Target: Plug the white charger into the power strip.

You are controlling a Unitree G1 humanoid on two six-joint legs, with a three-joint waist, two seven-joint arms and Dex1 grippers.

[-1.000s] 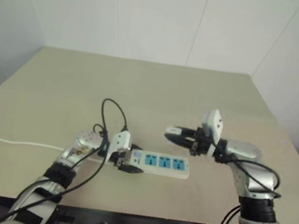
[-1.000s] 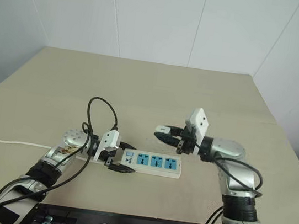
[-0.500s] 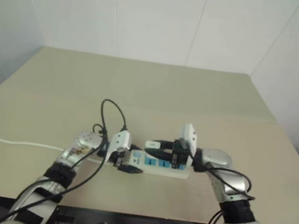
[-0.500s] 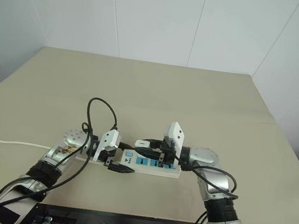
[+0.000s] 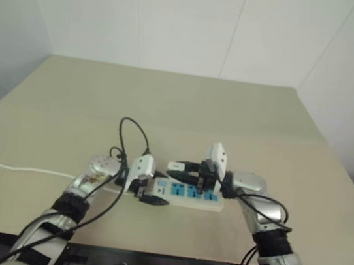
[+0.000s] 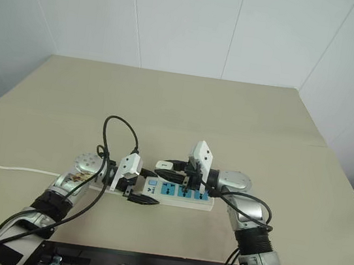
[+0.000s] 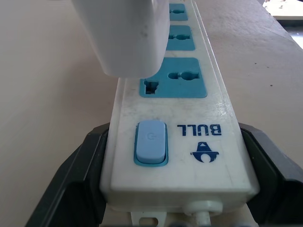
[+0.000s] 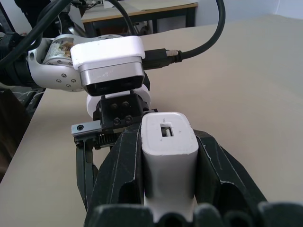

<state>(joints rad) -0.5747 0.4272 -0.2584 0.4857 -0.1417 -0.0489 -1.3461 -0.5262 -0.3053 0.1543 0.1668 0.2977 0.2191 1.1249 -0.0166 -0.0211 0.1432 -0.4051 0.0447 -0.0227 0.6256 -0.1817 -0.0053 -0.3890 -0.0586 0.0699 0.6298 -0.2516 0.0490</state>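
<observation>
Beige counter (image 5: 167,105), white walls behind. L pincer (image 6: 137,191) clamps the power strip (image 6: 178,194) at its switch end, near the front edge. R pincer (image 6: 167,166), gripping the white charger (image 8: 166,146), has swung in w/ it from the right and now hovers over the strip's sockets. Insertion looks next.

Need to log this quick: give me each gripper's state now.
Left gripper: shut on the power strip.
Right gripper: shut on the white charger.
</observation>
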